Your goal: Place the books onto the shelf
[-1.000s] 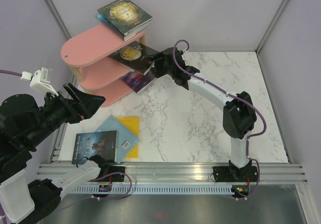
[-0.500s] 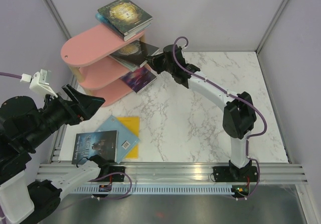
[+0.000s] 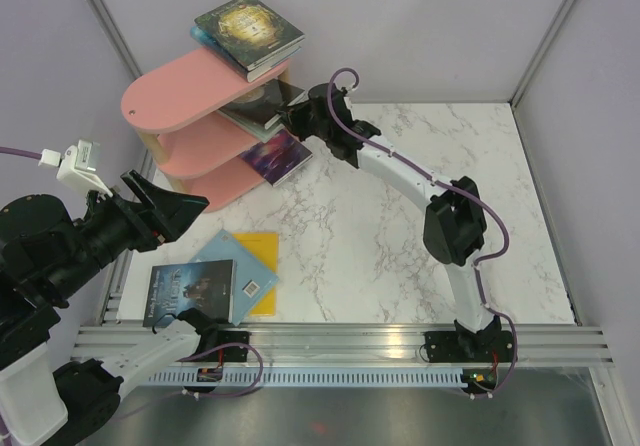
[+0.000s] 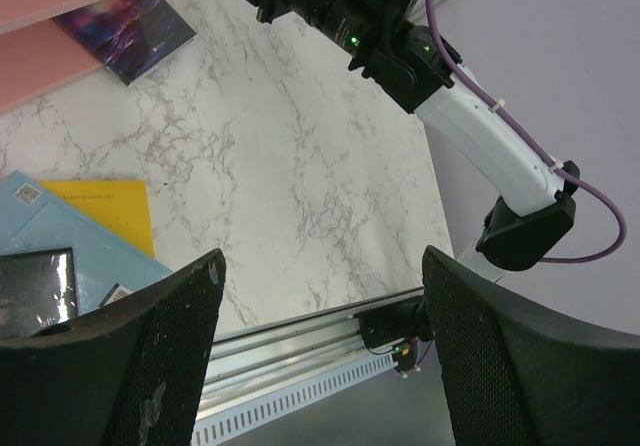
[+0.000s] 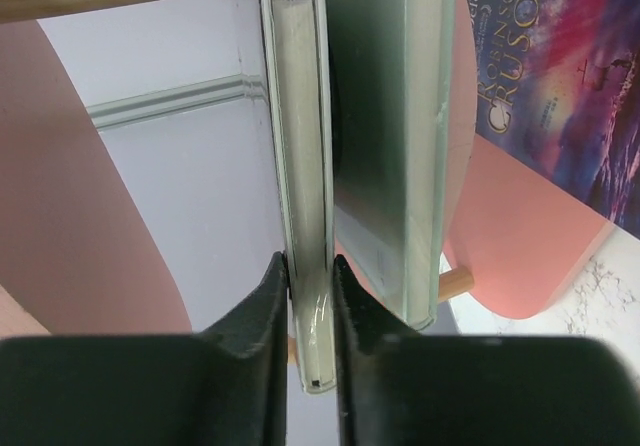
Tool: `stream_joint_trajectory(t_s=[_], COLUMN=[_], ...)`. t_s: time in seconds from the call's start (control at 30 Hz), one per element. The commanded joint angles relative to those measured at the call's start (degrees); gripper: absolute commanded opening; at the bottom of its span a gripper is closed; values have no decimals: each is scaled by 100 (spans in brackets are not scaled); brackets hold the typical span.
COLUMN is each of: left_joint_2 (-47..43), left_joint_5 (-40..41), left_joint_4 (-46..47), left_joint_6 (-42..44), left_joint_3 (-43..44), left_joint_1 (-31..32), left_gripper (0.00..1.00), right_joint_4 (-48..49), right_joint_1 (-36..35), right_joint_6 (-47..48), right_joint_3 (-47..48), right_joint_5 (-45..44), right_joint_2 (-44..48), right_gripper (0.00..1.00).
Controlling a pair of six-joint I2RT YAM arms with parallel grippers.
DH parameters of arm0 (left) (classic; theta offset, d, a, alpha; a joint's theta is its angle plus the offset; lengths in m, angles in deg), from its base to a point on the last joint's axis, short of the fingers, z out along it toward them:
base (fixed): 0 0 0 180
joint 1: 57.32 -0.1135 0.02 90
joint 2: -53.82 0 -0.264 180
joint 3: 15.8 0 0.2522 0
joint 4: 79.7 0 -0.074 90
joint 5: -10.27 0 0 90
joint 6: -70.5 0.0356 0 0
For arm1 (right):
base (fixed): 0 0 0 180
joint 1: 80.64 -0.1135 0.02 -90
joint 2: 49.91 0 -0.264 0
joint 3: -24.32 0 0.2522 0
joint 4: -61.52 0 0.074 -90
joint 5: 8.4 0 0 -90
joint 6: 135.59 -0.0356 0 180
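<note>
Right wrist: right jaws tight on edge of thin book (image 5: 303, 186); left jaws wide above marble table (image 4: 330, 166).

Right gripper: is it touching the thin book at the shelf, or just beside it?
Touching. The right wrist view shows the right gripper closed on the thin book, both fingers pressed flat against its covers with no gap.

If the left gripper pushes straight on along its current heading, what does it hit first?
Probably the right arm, which reaches across ahead of it; nothing stands between. The left gripper has open jaws, and depth is hard to judge.
</note>
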Motion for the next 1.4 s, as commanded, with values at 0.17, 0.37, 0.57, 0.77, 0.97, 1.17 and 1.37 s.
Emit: stream_joint_trajectory(t_s=[0.17, 0.37, 0.57, 0.77, 0.97, 1.17, 1.37], left_joint_2=[-5, -23, -5, 4, 4, 12, 30], left_joint_5=[10, 10, 28, 63, 37, -86, -288], left_joint_4=[-581, -581, -563, -625, -475, -256, -141], left_joint_6=[-183, -157, -69, 1, 89, 98, 89], left_joint_3=[58, -12, -74, -117, -442, -750, -970], left_joint_1=[-20, -20, -20, -20, -20, -20, -20], left_gripper=[82, 82, 82, 82, 82, 82, 82], right_joint_4=[-171, -180, -181, 179, 1032, 2706, 3607], right_joint_1=[9, 140, 360, 369, 54, -1071, -1906], right_joint_6=[78, 394, 947, 2237, 2697, 2118, 1809], right_joint_3=[246, -703, -1441, -3039, -5428, -6871, -6577], right_joint_5=[626, 774, 793, 494, 1961, 2164, 2147], right_joint_2=[-235, 415, 1223, 2848, 3404, 3071, 1981], right_gripper=[85, 89, 91, 93, 94, 93, 87])
